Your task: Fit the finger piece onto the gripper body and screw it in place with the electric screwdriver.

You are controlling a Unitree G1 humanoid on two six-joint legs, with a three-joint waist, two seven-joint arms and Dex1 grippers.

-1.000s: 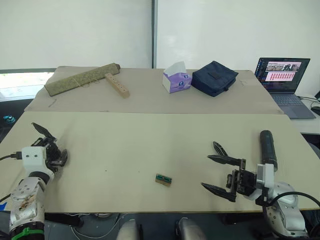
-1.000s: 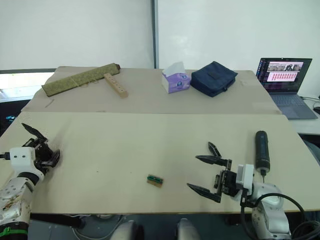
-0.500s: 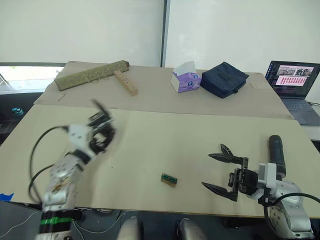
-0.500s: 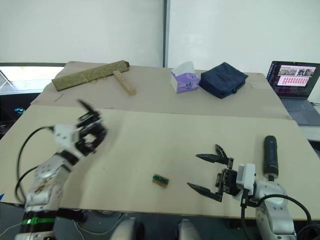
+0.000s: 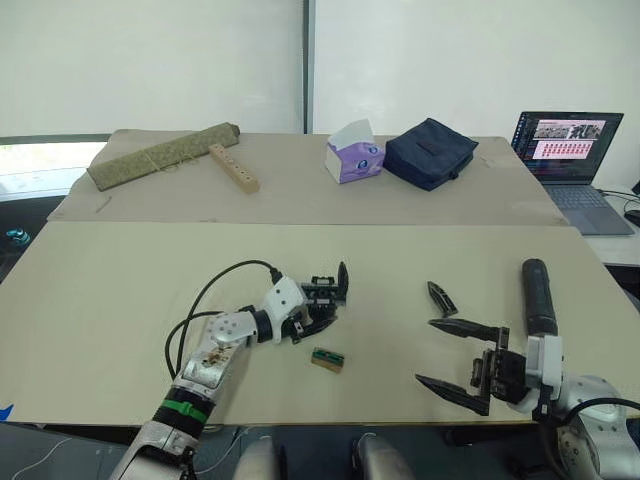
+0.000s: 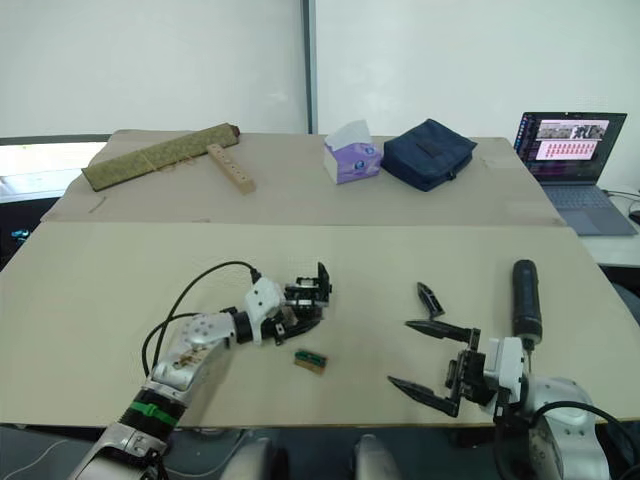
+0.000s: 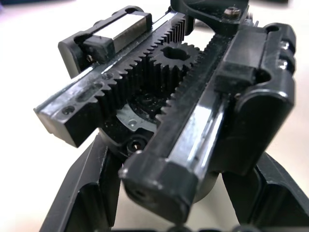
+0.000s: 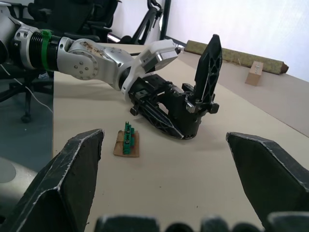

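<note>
Black gripper body sits mid-table, clamped in my left gripper, which swung in from the table's nine o'clock edge. My right gripper gapes wide; finger piece at its twelve o'clock.

- Left arm reaches forward across the table's middle, its left gripper closed around the gripper body.
- Right gripper rests near the table's front right corner, fingers spread wide, holding nothing.
</note>
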